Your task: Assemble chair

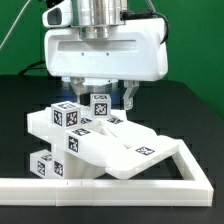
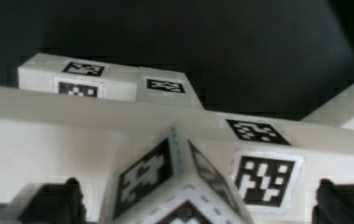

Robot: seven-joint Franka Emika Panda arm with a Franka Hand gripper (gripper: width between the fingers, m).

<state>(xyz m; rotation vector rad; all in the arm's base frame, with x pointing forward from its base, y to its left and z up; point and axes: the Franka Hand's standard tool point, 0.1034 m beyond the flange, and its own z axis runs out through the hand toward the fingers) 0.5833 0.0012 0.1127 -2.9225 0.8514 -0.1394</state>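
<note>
I see gripper (image 1: 101, 97) open, straddling the chair (image 1: 85, 140); rigid, light, slick plastic; I'd grasp a square post.

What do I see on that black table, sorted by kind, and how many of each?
White tagged chair, its parts apparently joined as one: 1
Long white L-shaped rail: 1
Robot claw, open above the chair: 1
Total: 3
</note>
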